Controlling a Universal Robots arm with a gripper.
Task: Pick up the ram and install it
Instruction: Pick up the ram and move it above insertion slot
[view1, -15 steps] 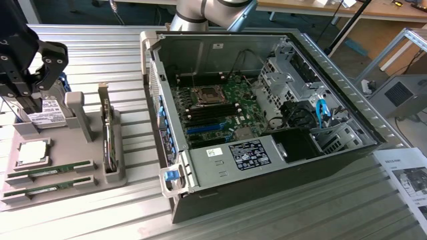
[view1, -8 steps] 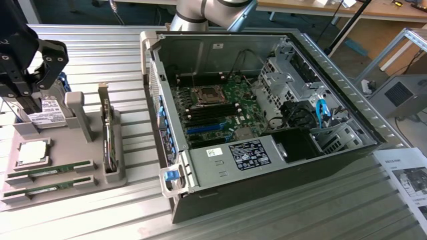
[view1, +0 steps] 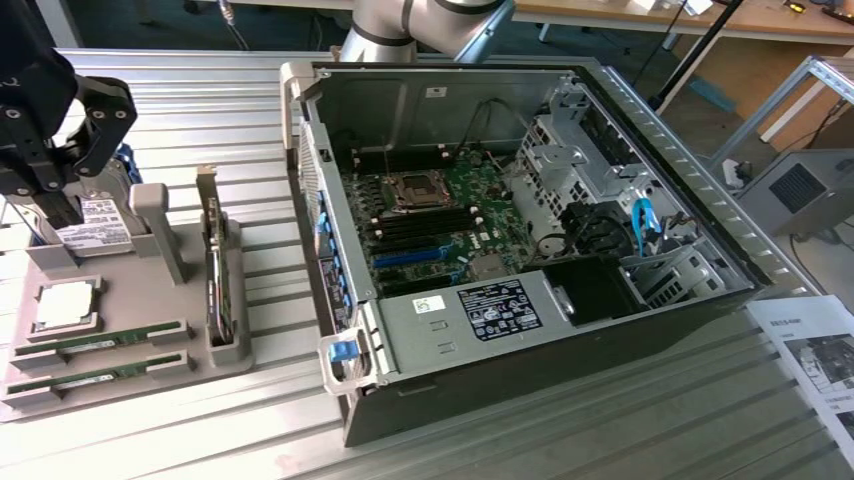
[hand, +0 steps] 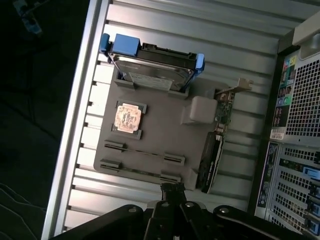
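Ram (view1: 104, 342) & twin (view1: 96, 371) stand upright in grey holder tray (view1: 140, 300) on bench (view1: 267, 150); wrist view has them edge-on. Gripper (view1: 51, 212), pressed together, empty, hangs well above tray. Ext. view looks into open PC case (view1: 400, 100).

You have two green ram sticks (view1: 100, 340) with small dark chips, set in a dull grey-beige tray (view1: 147, 295). Your jaws are black. The hard drive (view1: 91, 228) is silver with a white printed label and blue end brackets. The processor (view1: 64, 305) looks pale silver in the exterior view and coppery in the wrist view. The expansion card (view1: 214, 262) is green with a bare metal bracket. The bench (view1: 200, 110) is silver, ribbed in parallel lines. The computer case (view1: 534, 390) is black outside and grey metal inside, with a green motherboard (view1: 461, 195), black slots (view1: 427, 225), one blue slot (view1: 407, 258) and a blue latch (view1: 344, 352).
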